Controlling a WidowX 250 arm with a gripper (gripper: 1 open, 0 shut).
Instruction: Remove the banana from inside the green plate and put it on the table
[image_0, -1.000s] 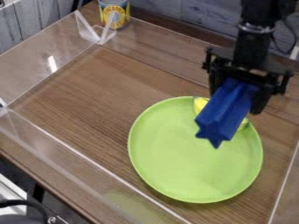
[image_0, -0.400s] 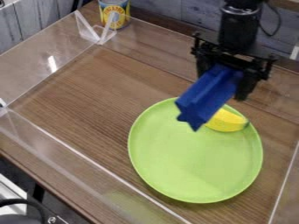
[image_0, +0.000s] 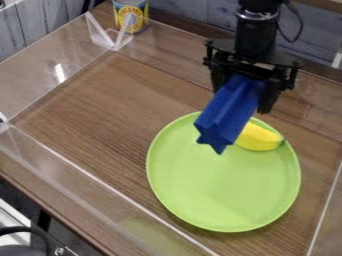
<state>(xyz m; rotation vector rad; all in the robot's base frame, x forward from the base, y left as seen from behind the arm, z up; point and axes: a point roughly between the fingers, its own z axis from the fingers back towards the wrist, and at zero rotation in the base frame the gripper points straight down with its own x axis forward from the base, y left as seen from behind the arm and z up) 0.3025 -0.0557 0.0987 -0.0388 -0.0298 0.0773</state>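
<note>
1. On the far left stands a clear plastic wall (image_0: 54, 60). It runs along the edge of the brown wooden table (image_0: 120, 100).
2. At the top left, past the wall, sits a small yellow cup (image_0: 130, 14) with a picture on it.
3. In the middle and lower part lies the big round green plate (image_0: 201, 190). It rests flat on the table, near the front right corner.
4. Above the plate's top edge hangs a long blue block (image_0: 227, 115). It tilts, with its low end over the plate and its top end up in the black gripper (image_0: 251, 85).
5. The gripper points down at the table. Its two fingers stand wide, and the blue block's top end sits between them, so it looks like the gripper is holding the block.
6. Just right of the block's low end lies the yellow banana (image_0: 259, 138). It is small and curved. It is inside the plate, close to the top right rim, and the block hides part of it.
7. On the far right, another clear wall edge shows beside the plate.
</note>
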